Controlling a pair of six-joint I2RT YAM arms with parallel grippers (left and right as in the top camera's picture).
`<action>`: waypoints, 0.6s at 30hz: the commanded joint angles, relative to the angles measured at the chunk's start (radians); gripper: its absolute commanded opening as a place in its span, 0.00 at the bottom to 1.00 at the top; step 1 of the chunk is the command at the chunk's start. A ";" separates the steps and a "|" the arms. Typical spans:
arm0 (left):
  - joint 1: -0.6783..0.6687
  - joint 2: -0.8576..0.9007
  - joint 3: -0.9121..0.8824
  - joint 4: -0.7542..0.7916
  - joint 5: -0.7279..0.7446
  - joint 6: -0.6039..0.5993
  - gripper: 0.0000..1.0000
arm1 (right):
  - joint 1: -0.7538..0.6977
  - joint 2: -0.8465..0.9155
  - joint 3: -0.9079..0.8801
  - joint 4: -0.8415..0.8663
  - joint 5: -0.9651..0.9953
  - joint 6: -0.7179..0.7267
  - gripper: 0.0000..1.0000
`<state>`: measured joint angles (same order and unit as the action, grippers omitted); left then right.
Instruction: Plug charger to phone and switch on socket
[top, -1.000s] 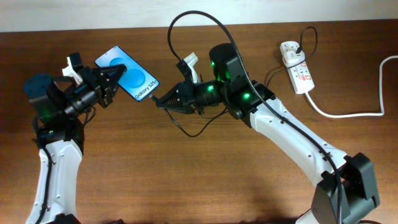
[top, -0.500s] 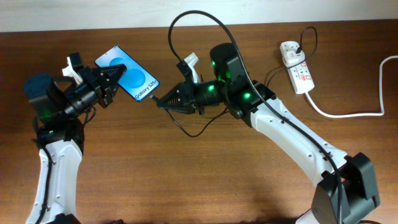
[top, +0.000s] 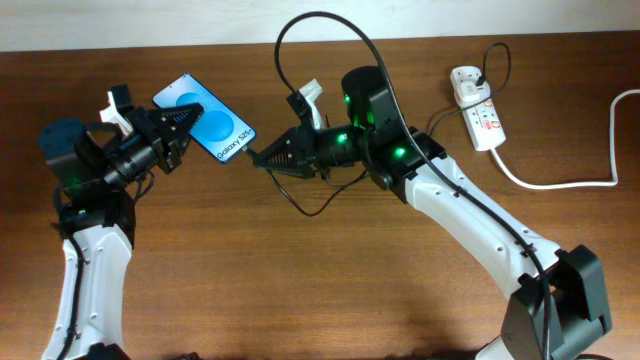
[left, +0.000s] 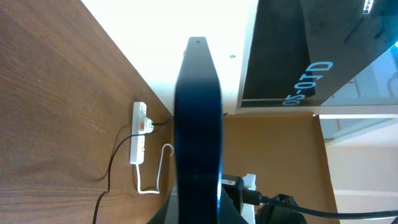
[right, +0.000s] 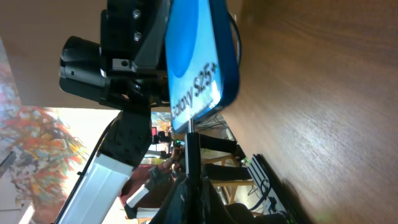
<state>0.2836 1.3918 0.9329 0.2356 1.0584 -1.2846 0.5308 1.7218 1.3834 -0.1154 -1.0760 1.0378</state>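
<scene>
Overhead: left gripper clamps phone, far left. Right gripper, shut on charger plug, has edged up toward phone's right end. Socket far right, untouched.
Left wrist: phone edge-on.
Right wrist: tip at phone's edge; insertion likely next.

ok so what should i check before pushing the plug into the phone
1. Phone gripped in left hand: ok, the hand is shut on it.
2. Charger plug gripped in right hand: ok, the hand is shut on it.
3. Plug tip lined up with the phone's port: cannot tell. The tip sits at the phone's bottom edge and the port is hidden.
4. Slack in charger cable: ok, it arcs in a loose loop.
5. Power strip switch: cannot tell, too small to read.
</scene>
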 joint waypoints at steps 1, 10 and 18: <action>0.001 -0.008 0.014 0.010 0.022 -0.006 0.00 | 0.000 -0.016 0.001 -0.020 -0.023 -0.016 0.04; 0.001 -0.008 0.014 0.010 0.022 -0.006 0.00 | 0.003 -0.015 0.001 -0.019 -0.013 -0.016 0.04; -0.011 -0.008 0.014 0.010 0.021 -0.006 0.00 | 0.013 -0.015 0.001 -0.003 0.034 -0.016 0.04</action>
<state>0.2832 1.3918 0.9329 0.2356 1.0584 -1.2846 0.5373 1.7222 1.3834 -0.1318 -1.0607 1.0363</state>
